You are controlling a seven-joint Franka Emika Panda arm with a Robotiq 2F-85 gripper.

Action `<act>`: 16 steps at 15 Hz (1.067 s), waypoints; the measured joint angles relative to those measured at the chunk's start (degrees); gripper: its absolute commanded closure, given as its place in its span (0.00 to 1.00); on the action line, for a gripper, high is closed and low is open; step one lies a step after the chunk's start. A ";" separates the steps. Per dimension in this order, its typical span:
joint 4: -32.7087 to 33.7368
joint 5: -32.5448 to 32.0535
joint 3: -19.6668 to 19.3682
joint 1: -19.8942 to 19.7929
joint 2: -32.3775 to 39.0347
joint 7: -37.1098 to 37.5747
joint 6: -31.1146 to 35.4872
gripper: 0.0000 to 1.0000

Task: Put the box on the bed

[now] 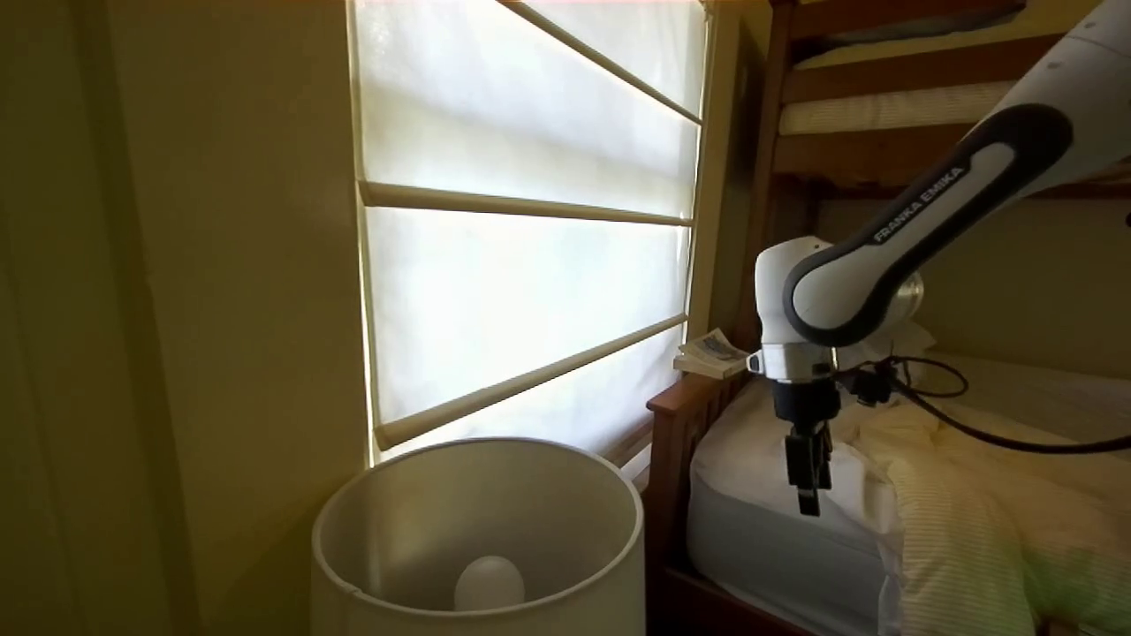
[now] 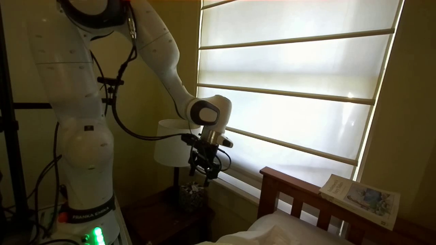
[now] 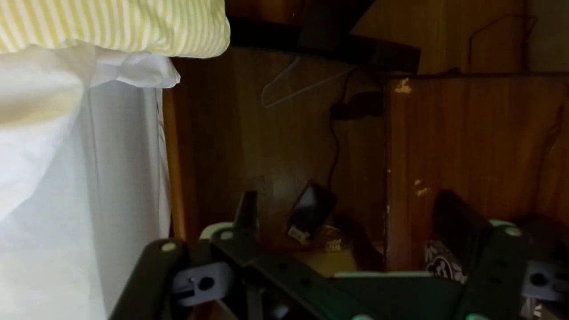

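Box (image 2: pixel 191 199) on brown nightstand (image 3: pixel 471 146); gripper (image 3: pixel 349 198) spread wide, grasp empty, higher than box.

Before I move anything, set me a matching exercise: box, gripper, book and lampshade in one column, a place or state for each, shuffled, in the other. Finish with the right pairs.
Column one
1. Box
2. Gripper
3. Book
4. Lampshade

Column two
a. open and holding nothing
b. pale, with a bulb showing inside it
c. on the brown wooden nightstand
d. lying on the top rail of the bed

Right pairs: 1-c, 2-a, 3-d, 4-b
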 measured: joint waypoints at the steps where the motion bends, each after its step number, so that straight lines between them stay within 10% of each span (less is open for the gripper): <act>1: 0.18 0.00 0.22 -0.12 0.80 0.00 0.26 0.00; 9: 0.52 0.58 0.68 -0.56 0.69 -0.44 1.04 0.00; 16: 7.94 8.69 7.98 1.20 22.73 -4.29 10.90 0.00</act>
